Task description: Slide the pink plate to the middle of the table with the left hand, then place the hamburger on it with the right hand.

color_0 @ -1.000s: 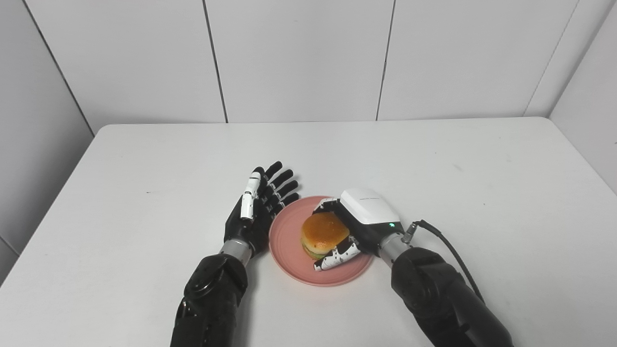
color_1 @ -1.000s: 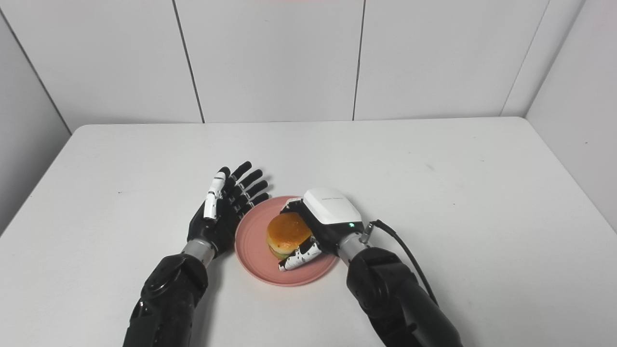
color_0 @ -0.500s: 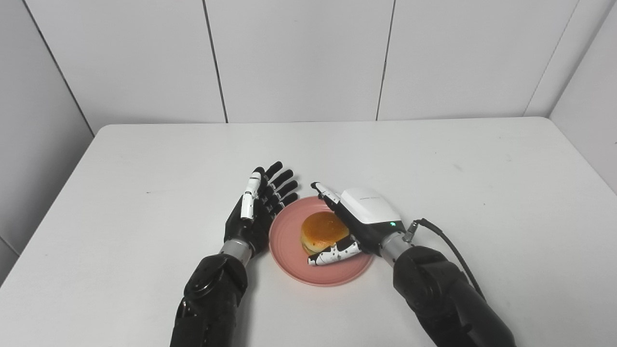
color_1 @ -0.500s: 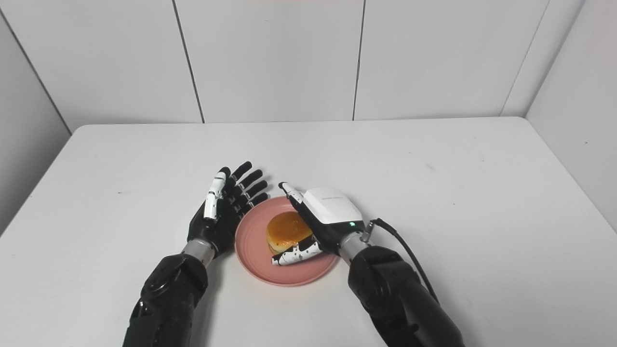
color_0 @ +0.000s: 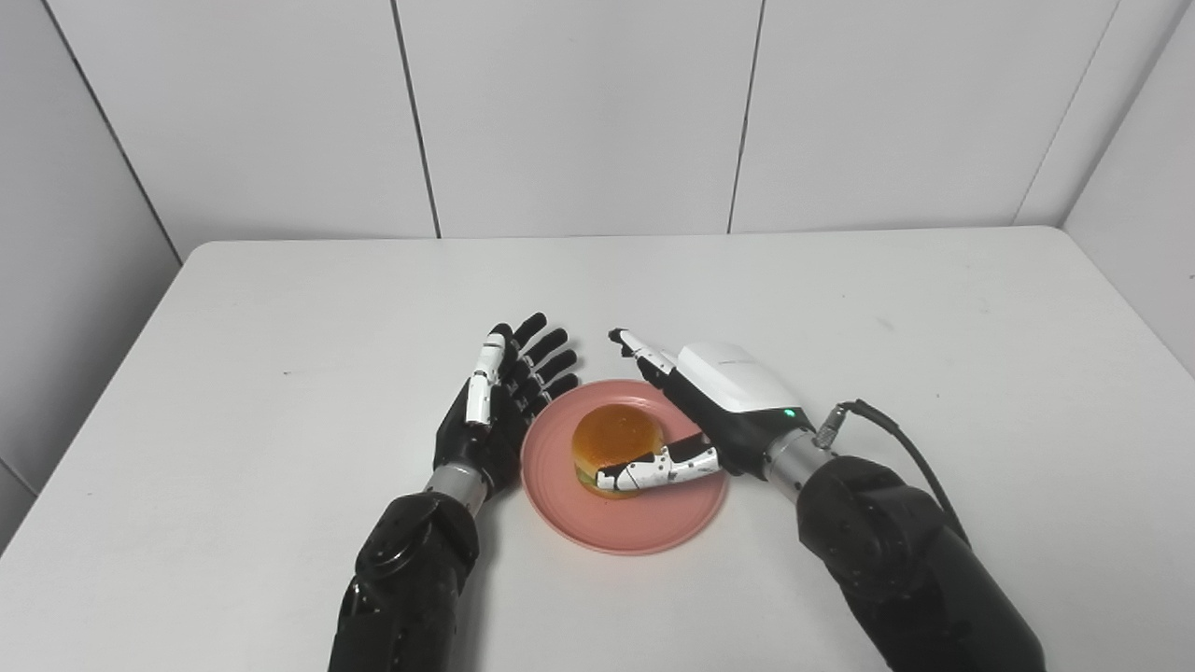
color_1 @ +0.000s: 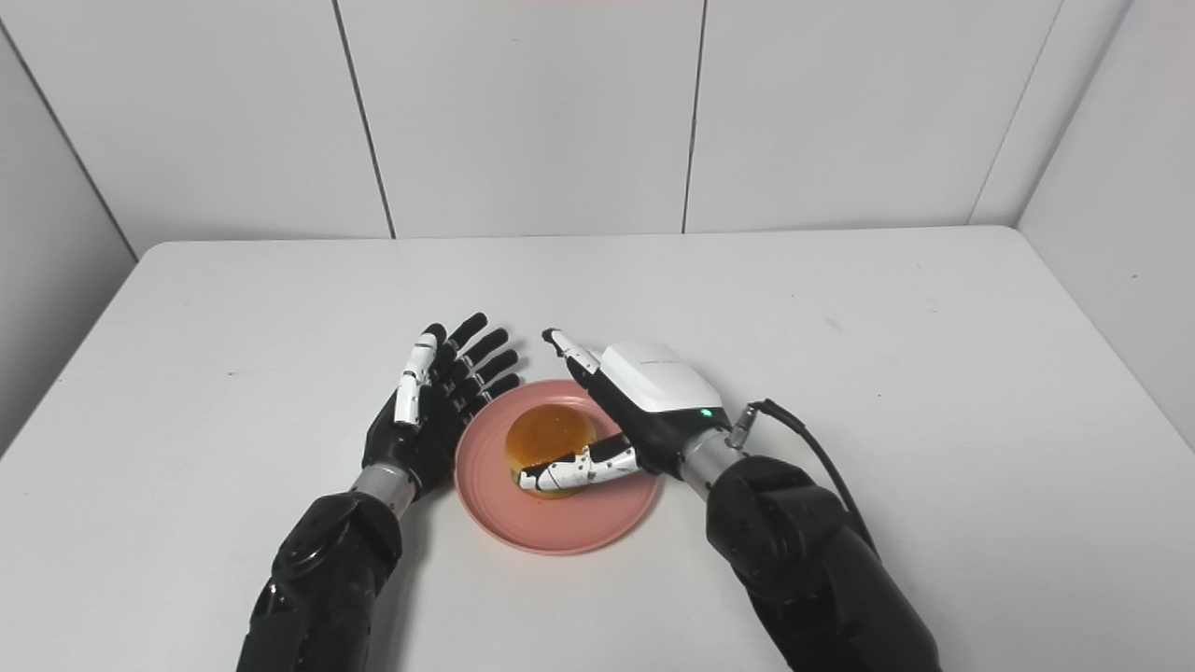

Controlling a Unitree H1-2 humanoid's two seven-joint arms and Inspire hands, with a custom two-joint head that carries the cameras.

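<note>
Two robot arms reach over a white counter. Near its front edge, centred, a pink plate carries the hamburger, likely soft, best held by its sides. Left hand and right hand both spread, holding nothing.

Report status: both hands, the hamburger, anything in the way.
Left hand open, beside pink plate. Right hand open, fingers spread around hamburger, no grip. Hamburger sits on plate. Nothing in the way.
</note>
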